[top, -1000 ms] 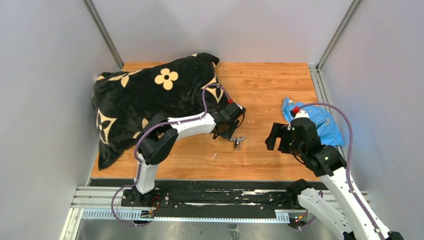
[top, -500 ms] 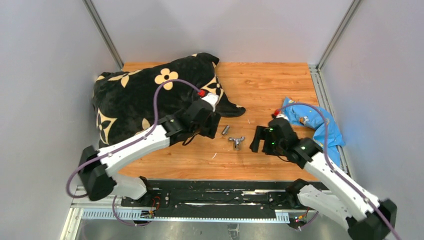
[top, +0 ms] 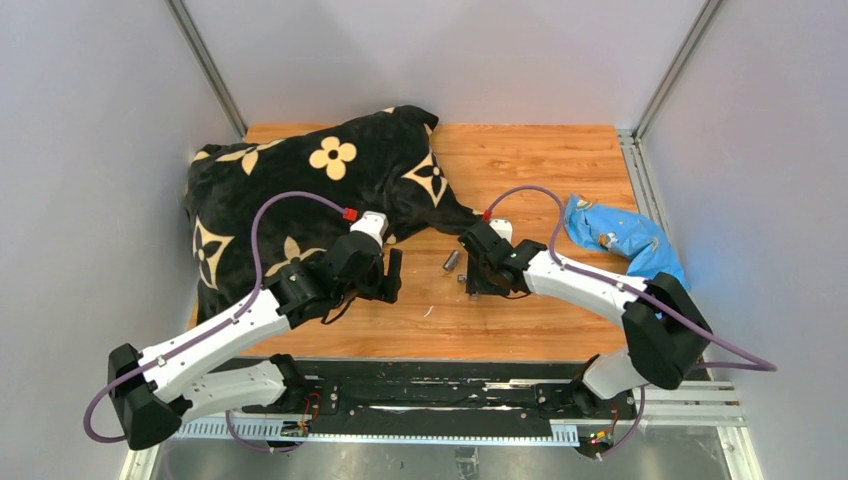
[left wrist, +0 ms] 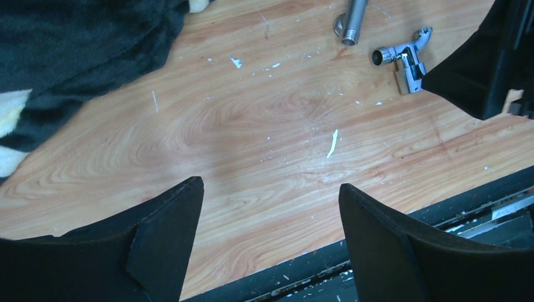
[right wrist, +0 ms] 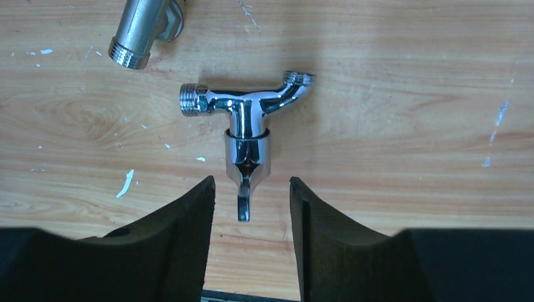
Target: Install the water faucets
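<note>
Mid-worktop (right wrist: 409, 126), the chrome tap (right wrist: 247, 119) lies beside the stubby fitting (right wrist: 140, 31). The right end effector (right wrist: 251, 189), fingers apart, frames its handle and should lower squarely before closing. The left end effector (left wrist: 271, 189) gapes, empty.

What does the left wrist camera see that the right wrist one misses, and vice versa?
Left wrist only: the blanket, the black rail, the left end effector open, holding nothing. Right wrist only: the handle of the tap between the fingers of the open right end effector. Both: the tap, the fitting, the wooden table.
</note>
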{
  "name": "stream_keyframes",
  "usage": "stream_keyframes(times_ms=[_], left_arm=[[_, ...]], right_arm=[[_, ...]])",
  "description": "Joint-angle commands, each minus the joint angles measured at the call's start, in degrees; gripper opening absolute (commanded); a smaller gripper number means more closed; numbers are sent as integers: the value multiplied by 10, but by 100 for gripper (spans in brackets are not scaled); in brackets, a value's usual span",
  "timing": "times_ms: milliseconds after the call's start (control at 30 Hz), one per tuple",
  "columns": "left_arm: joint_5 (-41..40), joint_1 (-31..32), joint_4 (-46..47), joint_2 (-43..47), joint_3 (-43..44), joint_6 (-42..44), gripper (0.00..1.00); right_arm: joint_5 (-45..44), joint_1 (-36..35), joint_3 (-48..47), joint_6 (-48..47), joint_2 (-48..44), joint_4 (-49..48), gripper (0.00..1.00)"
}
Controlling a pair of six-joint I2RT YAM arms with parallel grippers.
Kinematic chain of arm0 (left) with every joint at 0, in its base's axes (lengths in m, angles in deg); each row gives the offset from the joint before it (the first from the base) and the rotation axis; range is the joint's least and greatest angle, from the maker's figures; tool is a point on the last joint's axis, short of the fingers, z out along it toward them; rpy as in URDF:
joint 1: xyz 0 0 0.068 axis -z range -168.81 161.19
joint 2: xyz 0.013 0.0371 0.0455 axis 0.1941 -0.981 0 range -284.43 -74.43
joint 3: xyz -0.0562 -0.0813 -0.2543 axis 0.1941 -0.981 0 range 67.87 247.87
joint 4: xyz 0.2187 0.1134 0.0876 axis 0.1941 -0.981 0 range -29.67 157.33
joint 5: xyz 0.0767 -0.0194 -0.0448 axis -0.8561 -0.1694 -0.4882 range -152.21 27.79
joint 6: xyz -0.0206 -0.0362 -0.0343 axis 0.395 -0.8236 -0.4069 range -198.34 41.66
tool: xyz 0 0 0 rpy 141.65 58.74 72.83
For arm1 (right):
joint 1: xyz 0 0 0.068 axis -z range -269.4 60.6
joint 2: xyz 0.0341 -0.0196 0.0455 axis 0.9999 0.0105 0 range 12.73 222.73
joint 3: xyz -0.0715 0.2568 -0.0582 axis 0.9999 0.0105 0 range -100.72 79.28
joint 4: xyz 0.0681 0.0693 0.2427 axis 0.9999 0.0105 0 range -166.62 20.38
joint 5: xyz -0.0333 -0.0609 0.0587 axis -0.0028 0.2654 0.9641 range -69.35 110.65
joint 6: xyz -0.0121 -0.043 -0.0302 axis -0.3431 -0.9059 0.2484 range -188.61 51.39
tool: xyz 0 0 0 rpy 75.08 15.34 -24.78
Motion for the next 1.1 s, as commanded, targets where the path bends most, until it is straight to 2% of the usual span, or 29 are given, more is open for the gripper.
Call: stream_keyframes(times_ms=[0,267,300,333,433,533,767,833,900,1067], left_arm=[[-38,-3,-13,24,-5,-33,84],[-56,-3,-4,40,-18,-45,89],[-55,-3,-1,41,-21,-44,90],[-58,-3,1,41,-27,-44,98],[-67,-3,15,21,-45,-16,98],[-62,-3,3,-4,-23,-21,98],[24,-3,38,-15,32,-52,98],[73,-3,62,-28,39,-60,98],[159,-1,134,-36,30,-82,98],[278,13,343,-65,-23,-192,98]], right_arm=[[-17,-14,-26,11,33,-18,41],[-32,-14,-26,8,42,-10,1],[-38,-14,-26,5,39,-4,0],[-43,-14,-26,-3,33,3,0],[-59,-15,-17,-32,-9,17,1],[-54,-13,12,-79,-87,17,1],[23,-13,78,-151,-324,29,1],[43,-13,91,-153,-379,31,1],[54,-13,98,-148,-419,44,1],[52,-13,96,-130,-445,78,1]])
